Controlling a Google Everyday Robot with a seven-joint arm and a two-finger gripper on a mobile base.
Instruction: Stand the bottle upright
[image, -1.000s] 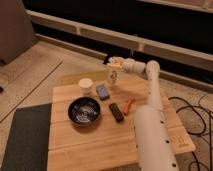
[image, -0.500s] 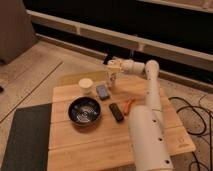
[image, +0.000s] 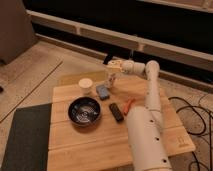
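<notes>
My gripper (image: 112, 71) is at the far middle of the wooden table (image: 90, 137), reaching out level from the arm (image: 150, 95) on the right. It is opening at the bottle (image: 110, 80), a small whitish-cream shape roughly upright with its lower end at or just above the tabletop. The bottle is right behind the small blue-grey block (image: 103, 91). I cannot tell whether the bottle's base touches the wood.
A round cream cup (image: 86, 85) stands left of the block. A black bowl (image: 84, 110) sits on the table's left part. A flat black bar (image: 116, 112) and a small orange-red object (image: 129, 104) lie beside my arm. Cables (image: 192, 112) lie on the floor at right.
The gripper has opened at the bottle. Nothing else has moved.
</notes>
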